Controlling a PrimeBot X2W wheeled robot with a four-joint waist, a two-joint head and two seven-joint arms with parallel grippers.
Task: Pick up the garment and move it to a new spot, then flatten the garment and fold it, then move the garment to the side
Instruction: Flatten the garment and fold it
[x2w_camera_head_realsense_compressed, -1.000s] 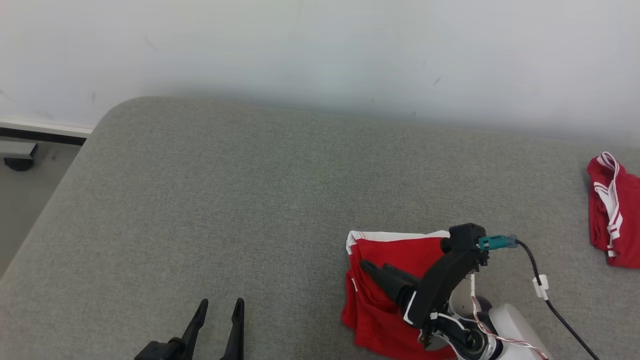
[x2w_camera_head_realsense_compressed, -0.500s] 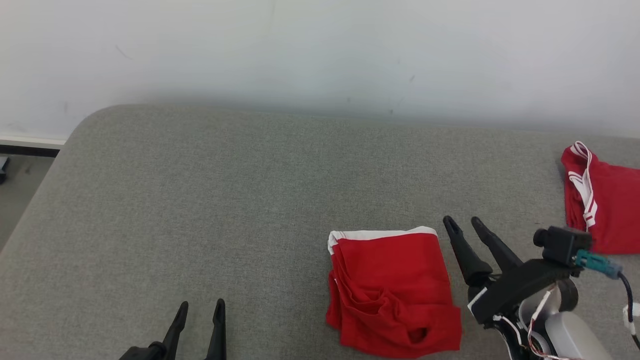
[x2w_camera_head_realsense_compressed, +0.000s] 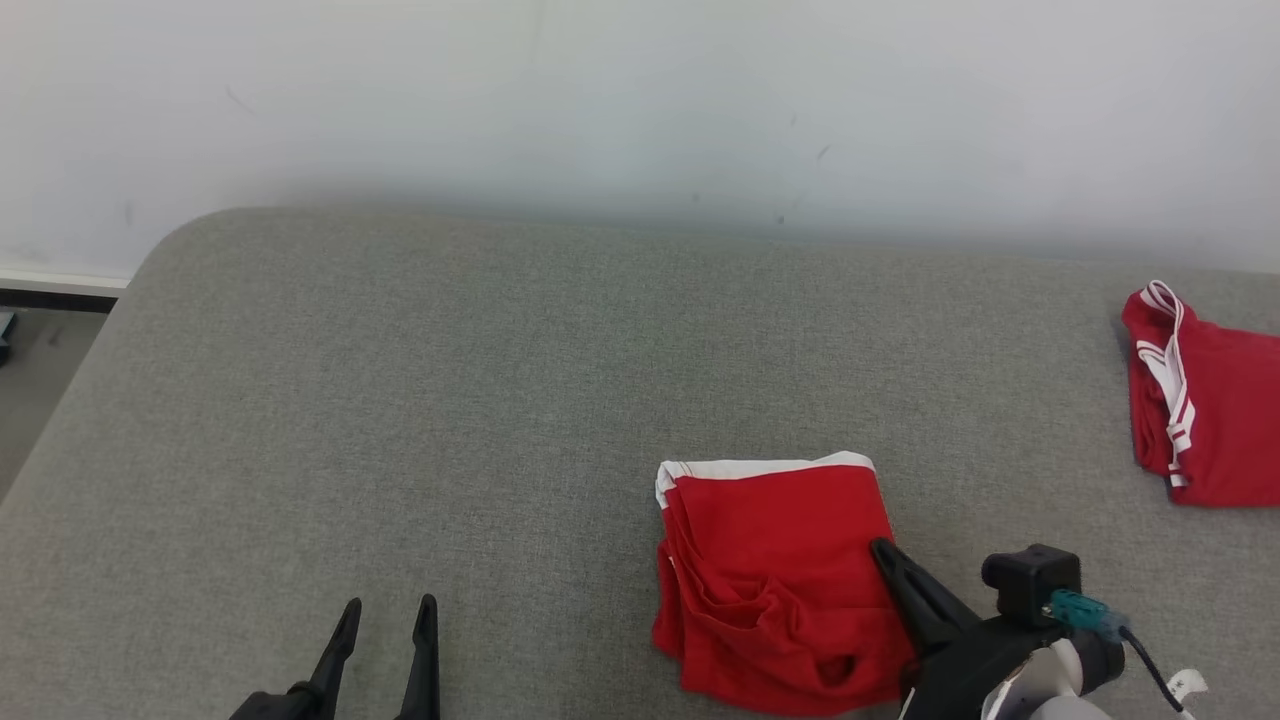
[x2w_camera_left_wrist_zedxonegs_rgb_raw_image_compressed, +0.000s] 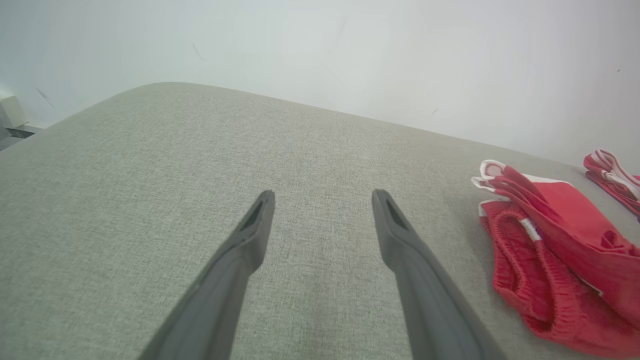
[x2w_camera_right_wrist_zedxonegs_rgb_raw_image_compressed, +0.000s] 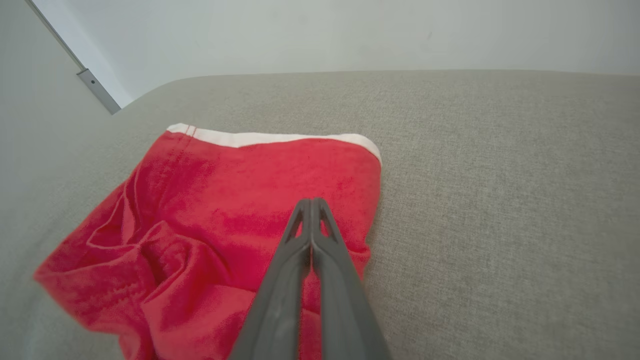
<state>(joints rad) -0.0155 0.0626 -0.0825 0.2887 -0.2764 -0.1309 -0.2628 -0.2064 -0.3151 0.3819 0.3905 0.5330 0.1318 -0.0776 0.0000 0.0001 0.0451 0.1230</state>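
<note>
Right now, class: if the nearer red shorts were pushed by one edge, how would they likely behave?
The nearer red shorts would probably bunch, not slide whole: their lower part is already rumpled. Lifted by one corner, the stacked layers would likely droop open.

Everything is lit brightly and evenly by soft, diffuse light, and a faint shadow band is cast along the foot of the wall (x2w_camera_head_realsense_compressed: 640, 100) toward 12 o'clock in the head view. In the wrist views the grey surface (x2w_camera_left_wrist_zedxonegs_rgb_raw_image_compressed: 150, 175) is bowed by the wide-angle lens (most plainly toward 10 o'clock), and the red garment (x2w_camera_right_wrist_zedxonegs_rgb_raw_image_compressed: 200, 215) is blurred toward 7 o'clock in the right wrist view.
</note>
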